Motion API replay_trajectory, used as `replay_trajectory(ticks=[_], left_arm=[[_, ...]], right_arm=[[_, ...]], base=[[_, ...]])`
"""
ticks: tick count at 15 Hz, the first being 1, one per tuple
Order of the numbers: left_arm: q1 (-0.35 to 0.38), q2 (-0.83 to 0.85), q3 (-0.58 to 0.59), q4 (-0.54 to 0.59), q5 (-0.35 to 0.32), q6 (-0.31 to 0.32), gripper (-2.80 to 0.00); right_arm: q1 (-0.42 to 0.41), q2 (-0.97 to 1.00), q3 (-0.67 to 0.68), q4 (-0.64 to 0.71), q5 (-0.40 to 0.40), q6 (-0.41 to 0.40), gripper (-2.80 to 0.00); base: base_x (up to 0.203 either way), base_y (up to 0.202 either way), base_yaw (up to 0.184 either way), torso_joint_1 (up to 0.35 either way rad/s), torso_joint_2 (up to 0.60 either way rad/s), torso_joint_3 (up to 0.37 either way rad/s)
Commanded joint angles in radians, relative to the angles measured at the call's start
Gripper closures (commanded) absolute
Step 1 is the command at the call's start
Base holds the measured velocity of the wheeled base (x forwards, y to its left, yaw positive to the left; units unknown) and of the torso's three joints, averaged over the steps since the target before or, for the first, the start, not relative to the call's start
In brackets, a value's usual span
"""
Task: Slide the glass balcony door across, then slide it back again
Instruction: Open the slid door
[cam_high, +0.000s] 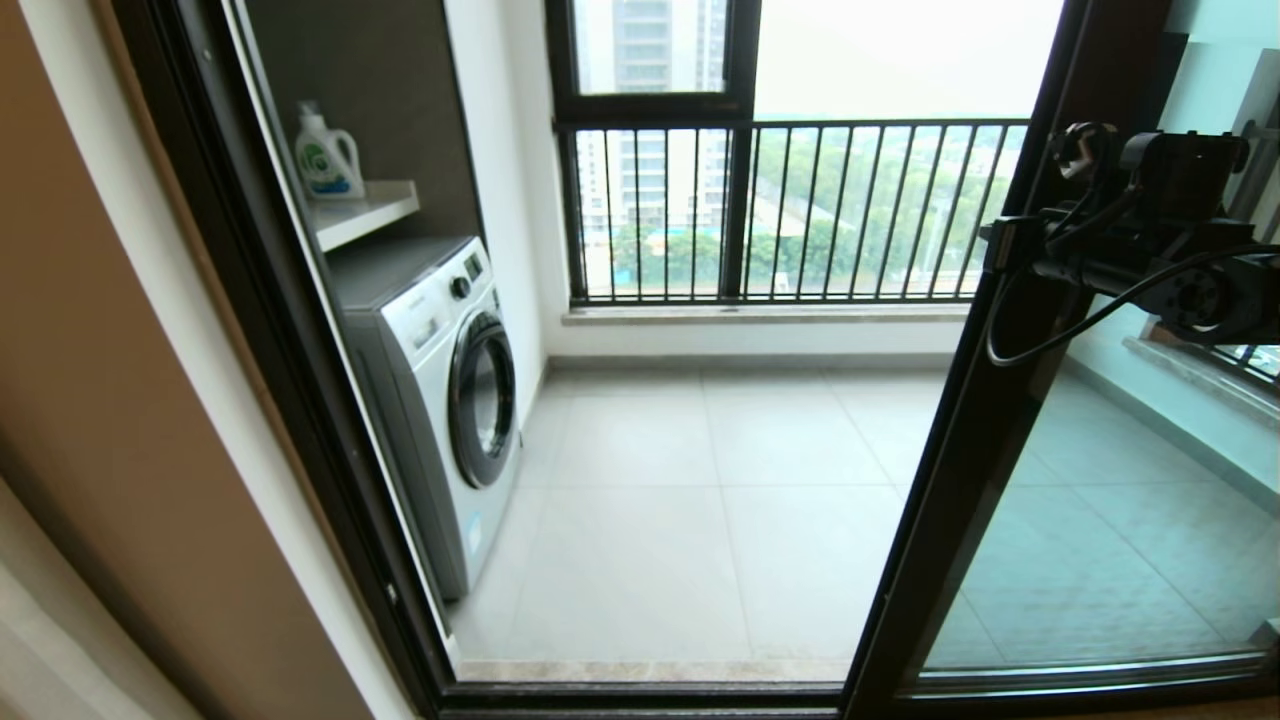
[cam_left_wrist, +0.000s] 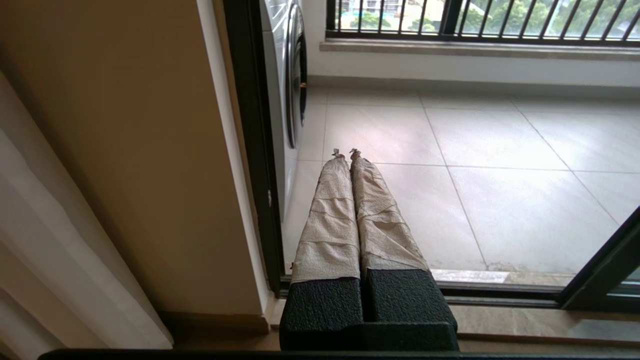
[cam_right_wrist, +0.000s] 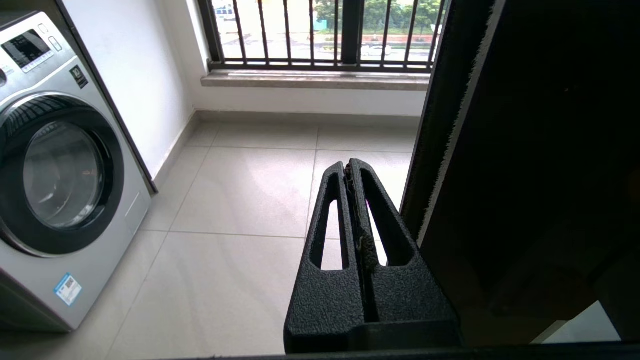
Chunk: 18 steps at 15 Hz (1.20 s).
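Note:
The glass balcony door (cam_high: 1090, 520) stands at the right of the doorway, and its dark leading stile (cam_high: 960, 450) leaves a wide opening to its left. My right arm (cam_high: 1160, 250) reaches across the glass at about mid height and ends at that stile. In the right wrist view my right gripper (cam_right_wrist: 348, 165) is shut on nothing, close beside the stile's edge with its pale brush seal (cam_right_wrist: 465, 125). The door's handle does not show. My left gripper (cam_left_wrist: 345, 152), its fingers wrapped in beige tape, is shut and empty, low by the left jamb (cam_left_wrist: 250, 150).
A white washing machine (cam_high: 450, 400) stands on the balcony's left side under a shelf with a detergent bottle (cam_high: 325, 155). The black-barred railing window (cam_high: 800, 210) closes the far side. The floor track (cam_high: 650, 690) runs along the threshold. A pale curtain (cam_left_wrist: 50, 250) hangs at the far left.

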Motion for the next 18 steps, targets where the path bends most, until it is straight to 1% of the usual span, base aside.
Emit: replay_trajectory(ticks=[1,10,13,15,17,18], left_arm=[[0.0,0.002,0.0,0.0,0.0,0.0,0.0],[0.0,0.002,0.0,0.0,0.0,0.0,0.0],[0.0,0.002,0.0,0.0,0.0,0.0,0.0],[0.0,0.002,0.0,0.0,0.0,0.0,0.0],[0.0,0.002,0.0,0.0,0.0,0.0,0.0],[0.0,0.002,0.0,0.0,0.0,0.0,0.0]], right_arm=[[0.0,-0.004,0.0,-0.002,0.008,0.001,0.0],[-0.02,-0.004,-0.015,0.0,0.008,0.001,0.0],[-0.055,0.018,-0.048,0.002,0.021,0.001,0.0],[-0.088,0.032,-0.082,0.036,0.031,0.001,0.0],[-0.121,0.034,-0.09,0.065,0.068,0.001,0.0],[-0.131,0.043,-0.092,0.065,0.07,0.001,0.0]], base=[[0.0,0.0,0.0,0.0,0.0,0.0],[0.0,0.0,0.0,0.0,0.0,0.0],[0.0,0.0,0.0,0.0,0.0,0.0],[0.0,0.0,0.0,0.0,0.0,0.0],[0.0,0.0,0.0,0.0,0.0,0.0],[0.0,0.0,0.0,0.0,0.0,0.0]])
